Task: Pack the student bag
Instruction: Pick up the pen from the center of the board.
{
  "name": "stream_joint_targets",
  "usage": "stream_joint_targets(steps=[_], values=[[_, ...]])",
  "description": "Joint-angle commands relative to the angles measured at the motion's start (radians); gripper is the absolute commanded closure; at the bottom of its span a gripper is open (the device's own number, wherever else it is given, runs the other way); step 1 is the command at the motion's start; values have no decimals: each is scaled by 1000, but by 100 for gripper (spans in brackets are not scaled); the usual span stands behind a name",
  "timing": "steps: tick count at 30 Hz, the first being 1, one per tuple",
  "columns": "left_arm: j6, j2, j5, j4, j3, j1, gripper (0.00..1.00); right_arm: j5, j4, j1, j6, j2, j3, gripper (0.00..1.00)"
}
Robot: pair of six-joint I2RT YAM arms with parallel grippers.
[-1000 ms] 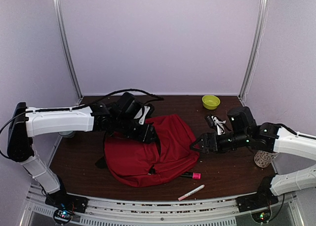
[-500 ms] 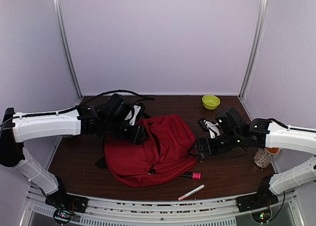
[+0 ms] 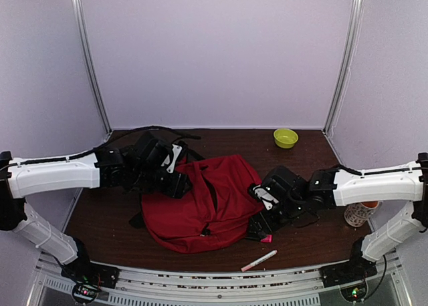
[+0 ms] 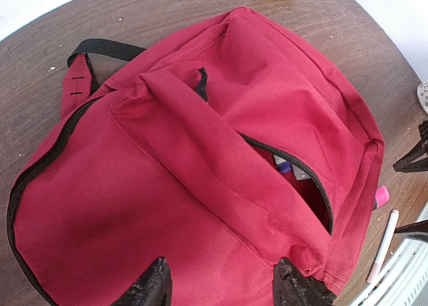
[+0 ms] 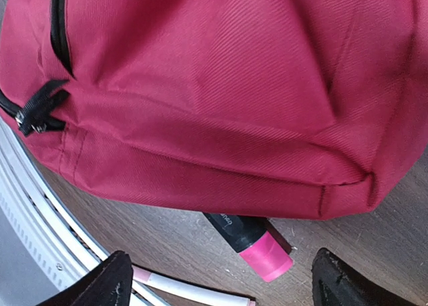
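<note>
On the brown wooden table (image 3: 301, 159) the student bag (image 3: 200, 212) lies flat in the middle, between the two arms. It is a soft dark-red backpack (image 4: 187, 186) with black zippers. One long zipper (image 4: 294, 162) stands open, and inside the gap something white and something violet show, but I cannot tell what they are. A black strap (image 4: 107, 49) comes out at the far corner. In the right wrist view the fabric (image 5: 234, 85) is wrinkled and a black zipper pull (image 5: 40, 109) hangs at the seam.

The left gripper (image 4: 221, 289) is over the bag's left part with its jaws apart; whether they touch the cloth I cannot tell. The right gripper (image 5: 221, 279) is low at the bag's right edge, jaws spread wide and holding nothing.

Between the right fingers (image 5: 100, 282) lies a black highlighter with pink cap (image 5: 251, 242), half under the bag. Its barrel carries small writing, too small to read. A white pen (image 3: 259, 260) lies nearer the table edge. A yellow-green bowl (image 3: 285, 137) stands at the back.
</note>
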Motion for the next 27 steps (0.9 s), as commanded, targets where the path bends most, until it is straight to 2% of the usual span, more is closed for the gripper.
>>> stream_joint_targets(steps=[1,8,16,27], values=[[20,-24,-31,14,-16,0,47,61,-6,26,-43,49,17,10],[19,-15,-33,17,-29,0,47,45,53,37,-59,133,-1,23],[18,9,-19,24,-28,0,47,64,80,57,-60,203,-20,29],[20,30,-9,27,-18,0,47,94,94,98,-41,219,-71,48]])
